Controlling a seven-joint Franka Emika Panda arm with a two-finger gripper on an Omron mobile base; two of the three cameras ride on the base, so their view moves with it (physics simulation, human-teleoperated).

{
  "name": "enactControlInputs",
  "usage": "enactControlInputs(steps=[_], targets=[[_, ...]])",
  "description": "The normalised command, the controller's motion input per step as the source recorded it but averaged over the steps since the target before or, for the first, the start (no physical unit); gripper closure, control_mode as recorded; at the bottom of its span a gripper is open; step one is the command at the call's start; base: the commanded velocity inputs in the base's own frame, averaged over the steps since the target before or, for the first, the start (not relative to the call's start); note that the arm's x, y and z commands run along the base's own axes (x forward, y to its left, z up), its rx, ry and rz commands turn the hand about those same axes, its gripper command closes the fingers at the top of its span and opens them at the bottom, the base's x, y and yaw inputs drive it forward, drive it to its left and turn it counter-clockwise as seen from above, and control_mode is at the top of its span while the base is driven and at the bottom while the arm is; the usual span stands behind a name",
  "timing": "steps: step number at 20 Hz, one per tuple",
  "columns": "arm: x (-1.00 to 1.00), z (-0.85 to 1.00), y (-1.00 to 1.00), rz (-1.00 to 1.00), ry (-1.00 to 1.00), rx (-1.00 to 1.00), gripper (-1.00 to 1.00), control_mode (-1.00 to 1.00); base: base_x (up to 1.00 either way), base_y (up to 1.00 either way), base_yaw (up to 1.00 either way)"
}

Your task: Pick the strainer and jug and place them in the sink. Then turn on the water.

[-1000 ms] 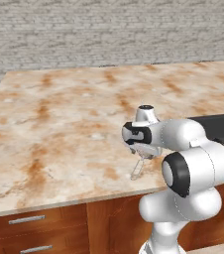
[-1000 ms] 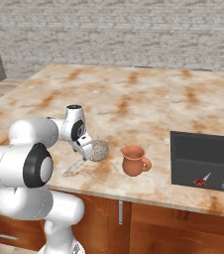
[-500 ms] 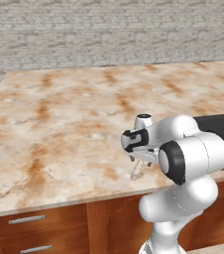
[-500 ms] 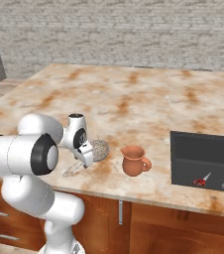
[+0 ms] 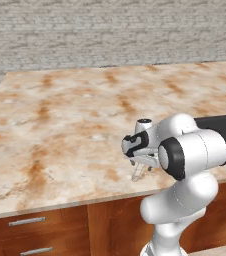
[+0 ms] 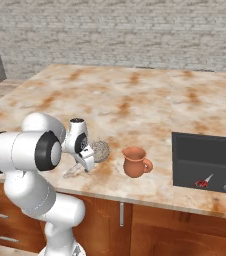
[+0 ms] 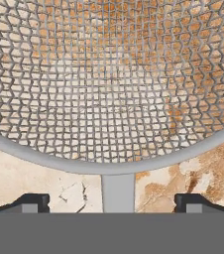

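Tool (image 7: 112, 202) spread wide over strainer (image 7: 109, 84) handle near counter (image 6: 135, 95) front edge

No writing, label, brand, number or sign can be read anywhere in these views. The marbled table (image 6: 135, 95), the brick wall (image 6: 135, 30) behind it and the wooden drawer fronts (image 5: 35, 230) below carry plain surfaces without lettering
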Motion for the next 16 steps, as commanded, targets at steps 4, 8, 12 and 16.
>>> enactControlInputs(steps=[4,8,12,16], targets=[[0.00,-0.02,0.00,0.00,0.00,0.00,1.00,-1.00,0.00,0.00,0.00],[0.00,0.00,0.00,0.00,0.00,0.00,1.00,-1.00,0.00,0.00,0.00],[0.00,0.00,0.00,0.00,0.00,0.00,1.00,-1.00,0.00,0.00,0.00],[0.00,0.15,0.00,0.00,0.00,-0.01,1.00,-1.00,0.00,0.00,0.00]])
